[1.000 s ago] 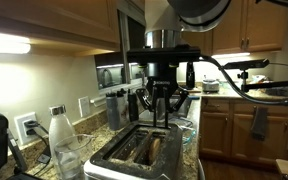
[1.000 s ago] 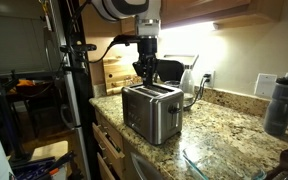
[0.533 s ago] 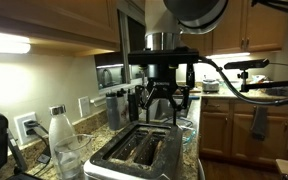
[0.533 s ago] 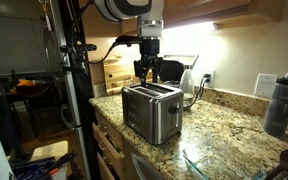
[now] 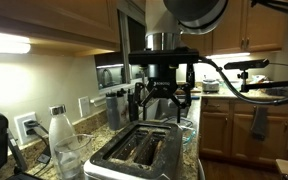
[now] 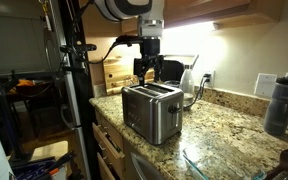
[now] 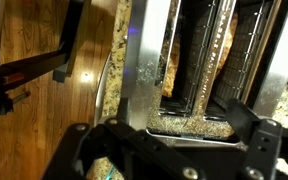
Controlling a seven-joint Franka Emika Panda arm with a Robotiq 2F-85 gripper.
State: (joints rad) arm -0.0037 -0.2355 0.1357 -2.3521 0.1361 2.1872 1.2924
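- The speckled granite countertop point(image 6: 229, 125) is stretching across the lower right of an exterior view, carrying everything.
- The brushed stainless-steel two-slot toaster point(image 5: 134, 158) is sitting at the lower middle of the frame in both exterior views. It is looking heavy, rigid and slick-sided, so a light touch is unlikely to shift it.
- The black two-finger gripper point(image 5: 162, 106) is hanging just above the toaster's slots, fingers spread wide and grasping nothing.
- The clear plastic bottle with a white cap point(image 5: 59, 132) is standing at the lower left, well apart. The dark grey bottle point(image 6: 276, 103) is standing at the right edge. Neither is getting in the way.
- What looks like a browned slice of bread point(image 7: 222, 45) is sitting down inside a slot, at the upper right of the wrist view. It is probably light, crumbly and easily crushed, best pinched gently across its flat faces near the top edge. The slot walls are crowding it closely.
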